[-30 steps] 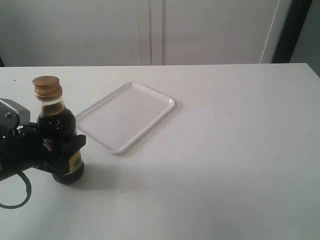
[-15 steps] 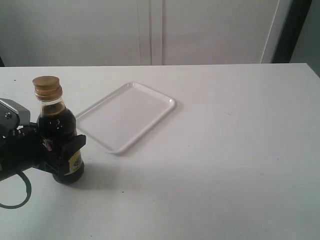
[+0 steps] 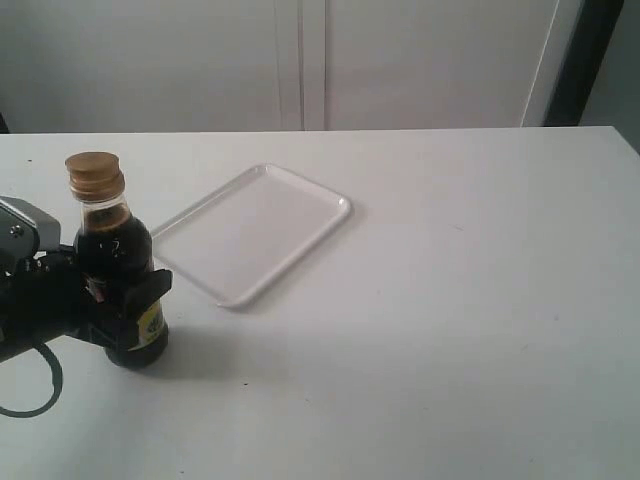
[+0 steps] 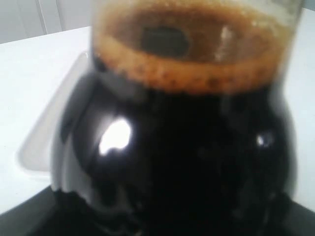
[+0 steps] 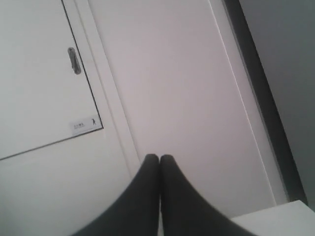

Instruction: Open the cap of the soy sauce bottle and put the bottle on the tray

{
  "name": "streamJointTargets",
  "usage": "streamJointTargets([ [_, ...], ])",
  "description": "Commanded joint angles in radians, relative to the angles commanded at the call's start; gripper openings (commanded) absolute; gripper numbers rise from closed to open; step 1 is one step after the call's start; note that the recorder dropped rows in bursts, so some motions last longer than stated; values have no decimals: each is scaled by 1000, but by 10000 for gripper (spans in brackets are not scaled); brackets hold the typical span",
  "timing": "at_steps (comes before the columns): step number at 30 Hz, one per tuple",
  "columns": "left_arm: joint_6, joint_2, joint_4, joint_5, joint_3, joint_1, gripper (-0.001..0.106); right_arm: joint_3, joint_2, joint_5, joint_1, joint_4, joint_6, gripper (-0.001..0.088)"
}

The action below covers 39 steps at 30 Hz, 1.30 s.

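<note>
From the outside camera, the left tool point(image 3: 120, 305) was closed around the fat part of the soy sauce bottle point(image 3: 118, 265). The bottle stood straight up on the white table point(image 3: 450, 330). Its cap point(image 3: 94, 174) was shut, up above the tool. The tray point(image 3: 250, 232) lay flat just past the tool, close by but not touching the bottle.

From the left wrist camera, the soy sauce bottle point(image 4: 187, 142) filled almost everything, dark and blurry, with a bit of the tray point(image 4: 47, 132) behind it.

From the right wrist camera, the right tool point(image 5: 159, 158) pointed at a white cupboard point(image 5: 49, 88). Its two fingers were pressed together, holding nothing.
</note>
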<state>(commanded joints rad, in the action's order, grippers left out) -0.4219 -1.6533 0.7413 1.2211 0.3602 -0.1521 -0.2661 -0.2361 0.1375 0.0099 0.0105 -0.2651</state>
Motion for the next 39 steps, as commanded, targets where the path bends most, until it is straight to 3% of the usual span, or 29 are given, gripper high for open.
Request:
streamJointTargets([
  [5, 0, 0, 0, 0, 0, 0, 0, -108, -158, -161, 0, 99, 3, 0],
  [12, 0, 0, 0, 0, 0, 0, 0, -211, -351, -486, 0, 60, 178, 0],
  [15, 0, 0, 0, 0, 0, 0, 0, -247, -444, -646, 0, -94, 388, 0],
  [20, 0, 0, 0, 0, 0, 0, 0, -287, -609, -823, 0, -639, 912, 0],
  [25, 0, 0, 0, 0, 0, 0, 0, -312, -760, -956, 0, -996, 1255, 0],
  [32, 0, 0, 0, 0, 0, 0, 0, -349, -906, -1116, 6, -1266, 1506, 0],
  [39, 0, 0, 0, 0, 0, 0, 0, -415, -1004, -1103, 112, -1318, 1568, 0],
])
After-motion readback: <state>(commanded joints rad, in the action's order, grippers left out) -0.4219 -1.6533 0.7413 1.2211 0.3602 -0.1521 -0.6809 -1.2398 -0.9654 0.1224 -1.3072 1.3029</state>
